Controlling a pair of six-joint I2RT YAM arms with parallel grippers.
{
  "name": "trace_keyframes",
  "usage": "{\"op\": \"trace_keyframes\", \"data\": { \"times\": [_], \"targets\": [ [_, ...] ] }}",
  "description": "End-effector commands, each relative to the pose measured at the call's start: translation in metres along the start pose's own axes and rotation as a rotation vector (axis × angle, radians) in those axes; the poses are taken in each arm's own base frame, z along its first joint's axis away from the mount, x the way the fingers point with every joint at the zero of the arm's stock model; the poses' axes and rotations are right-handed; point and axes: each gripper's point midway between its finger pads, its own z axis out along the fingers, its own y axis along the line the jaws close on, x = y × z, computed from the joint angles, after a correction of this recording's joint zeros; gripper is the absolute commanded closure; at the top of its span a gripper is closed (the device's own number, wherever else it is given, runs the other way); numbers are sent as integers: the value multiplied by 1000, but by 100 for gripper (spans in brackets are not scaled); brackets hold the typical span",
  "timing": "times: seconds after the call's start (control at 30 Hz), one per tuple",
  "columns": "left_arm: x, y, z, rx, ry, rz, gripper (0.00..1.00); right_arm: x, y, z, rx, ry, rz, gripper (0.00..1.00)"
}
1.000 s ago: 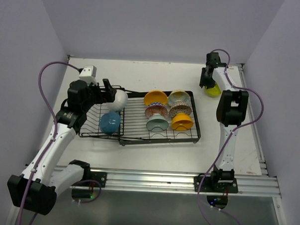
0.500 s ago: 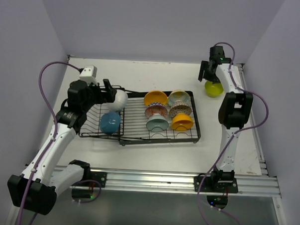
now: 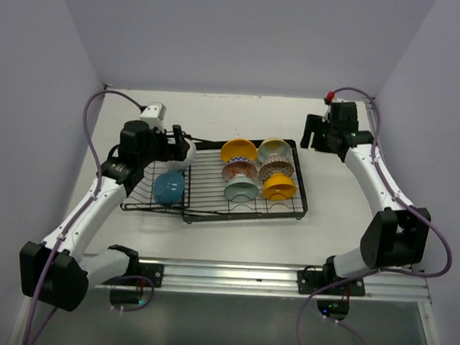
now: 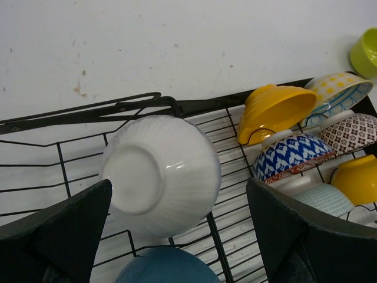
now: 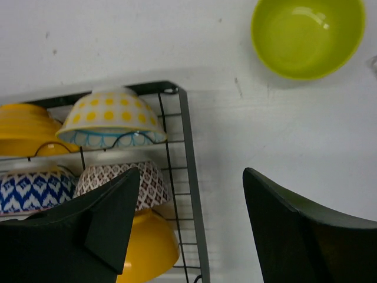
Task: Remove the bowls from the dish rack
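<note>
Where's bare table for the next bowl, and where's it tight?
Free: far strip between dish rack and back wall; near strip between rack and rail; table right of the rack, beside the yellow-green bowl. Crowded: the rack's right section, six bowls packed together.

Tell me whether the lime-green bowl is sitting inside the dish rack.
No, the lime-green bowl rests upright on the bare table, past the corner of the dish rack and apart from it.

No readable text, labels or numbers anywhere.
</note>
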Motion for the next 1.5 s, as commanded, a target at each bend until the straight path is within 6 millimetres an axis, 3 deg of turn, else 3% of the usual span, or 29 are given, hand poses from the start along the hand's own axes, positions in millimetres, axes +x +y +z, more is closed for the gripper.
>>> {"op": "trace_keyframes", "data": {
  "times": [0.0,0.03,0.2,0.23,0.5,0.73,1.03,1.47],
  "targets": [
    [-20,-11,9,-10,-30,62,0,23,12,-4,-99,-16,32,25],
    [-20,-17,11,-6,-21,78,0,36,13,-10,-115,-11,36,25],
    [-16,-16,23,-116,35,121,0,56,10,-22,-137,-29,28,23],
    [-23,-17,23,-148,25,136,0,63,9,-21,-134,-24,28,22],
    [-2,-16,33,-299,160,200,0,65,16,-24,-182,-38,33,20],
    [6,-30,26,-383,193,242,0,71,18,-23,-204,-50,44,6],
    [9,-26,21,-521,208,322,0,72,21,-24,-221,-53,48,3],
    [17,-31,30,-537,214,343,0,75,23,-21,-234,-45,50,2]
  ]
}}
